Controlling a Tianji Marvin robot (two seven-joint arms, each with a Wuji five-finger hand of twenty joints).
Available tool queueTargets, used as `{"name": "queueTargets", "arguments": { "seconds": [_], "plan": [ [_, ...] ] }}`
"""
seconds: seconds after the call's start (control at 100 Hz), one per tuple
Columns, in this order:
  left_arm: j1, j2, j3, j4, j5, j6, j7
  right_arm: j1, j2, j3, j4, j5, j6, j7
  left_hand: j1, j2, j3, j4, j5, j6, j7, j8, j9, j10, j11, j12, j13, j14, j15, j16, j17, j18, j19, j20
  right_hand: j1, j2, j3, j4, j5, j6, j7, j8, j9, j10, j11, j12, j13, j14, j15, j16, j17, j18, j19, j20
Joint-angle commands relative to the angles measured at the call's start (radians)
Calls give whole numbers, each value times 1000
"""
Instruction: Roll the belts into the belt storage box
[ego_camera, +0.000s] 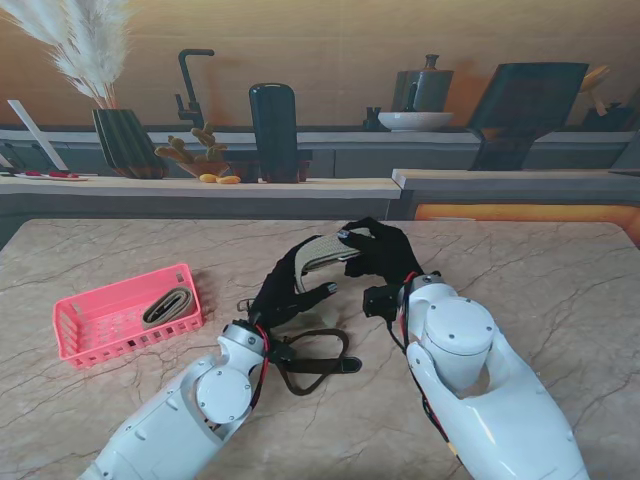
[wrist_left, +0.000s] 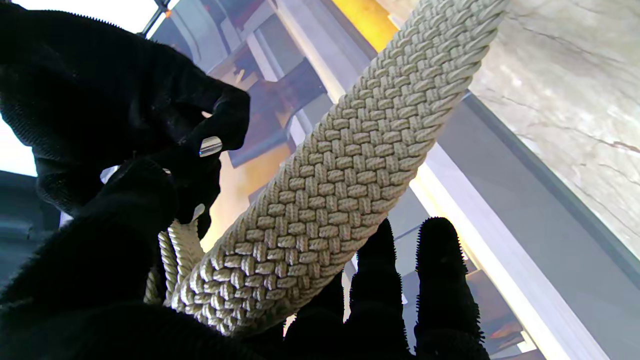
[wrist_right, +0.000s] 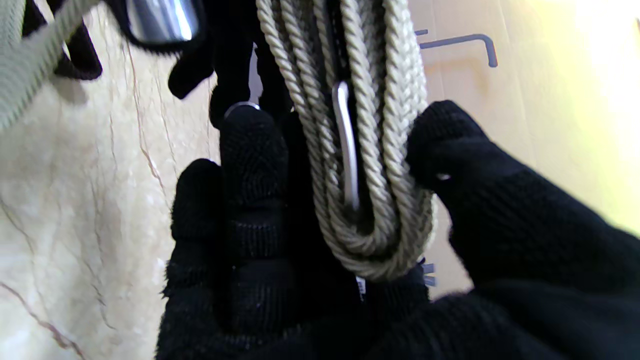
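The woven beige belt (ego_camera: 325, 252) is up off the table, held between the two black-gloved hands near the middle of the stand's view, around 12 o'clock from where the forearms meet. The right hand (ego_camera: 378, 255) grips the coiled end: in its wrist view the thumb (wrist_right: 460, 165) presses one side of the tight loops (wrist_right: 370, 200) and the other fingers (wrist_right: 252, 165) back the other side, with a slim silver buckle bar (wrist_right: 345, 145) showing among the turns. The left hand (ego_camera: 290, 285) is mostly open, cradling the looser length; its wrist view shows the braided strap (wrist_left: 345, 170) running diagonally across the palm, two fingertips (wrist_left: 440, 260) standing free beside it (they look extended rather than curled) while the thumb side rests by the belt's narrower edge.

On the table at about 6 o'clock from the hands lies a dark brown belt (ego_camera: 315, 362), looped loosely between the two forearms. Well off at 9 o'clock sits the pink storage box (ego_camera: 75, 330), a slatted plastic basket, with a rolled grey-beige belt (ego_camera: 165, 307) lying inside it toward its right end.

The marble-patterned table (ego_camera: 560, 290) carries all of this. Beyond it, at 12 o'clock, a counter holds a dark ribbed vase with pampas grass (ego_camera: 130, 140) and a tall black container (ego_camera: 273, 130).
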Motion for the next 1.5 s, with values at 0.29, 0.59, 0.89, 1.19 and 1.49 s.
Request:
{"name": "queueTargets", "arguments": {
  "seconds": [0.29,0.59,0.89,1.19,1.49],
  "plan": [
    [2,-23,12,-4,-21,5,22,-19,-43,-18,31,194,70,-32,-57,41,-37,12,-18,-9,-68,-9,-34,-18,8,-30,-30,-60,-20,-62,-7,-93,-17,-47,120,56,82,-1,52,-109,132,37,43,-34,65,31,2,-23,83,31,-14,-40,51,28],
    [21,-27,-2,-21,-33,-21,37,-10,-55,-19,63,320,115,-40,-86,71,-22,-13,-13,-66,21,34,3,-64,23,-48,-10,-74,-15,-101,9,-123,-13,-62,125,67,76,1,42,-93,126,34,34,-26,71,38,-5,-21,93,35,-21,-40,51,30],
    [29,-24,-8,-30,-28,-39,36,42,-72,-31,145,447,198,-36,-127,73,-8,-29,-22,-209,0,14,0,-80,8,-64,-32,-68,-22,-117,-12,-102,-20,-67,138,94,82,3,22,-39,108,32,2,14,99,72,-32,4,133,56,-50,-33,55,41],
    [38,-20,-7,-53,-67,7,2,56,-65,-37,174,469,232,40,459,310,-468,15,141,-186,374,144,164,-140,35,-50,30,-73,8,-103,7,-68,30,-45,136,121,70,1,9,0,86,25,-7,27,105,79,-40,12,147,62,-60,-26,58,47],
    [70,-22,-20,-106,-185,53,-45,59,-40,-50,173,257,270,145,658,433,-536,-15,227,-199,647,231,380,-144,77,-27,113,-91,32,-87,21,-29,60,-30,21,160,-118,33,-82,116,-34,37,-128,74,99,42,-131,52,112,48,-136,-16,46,56]
  ]
}}
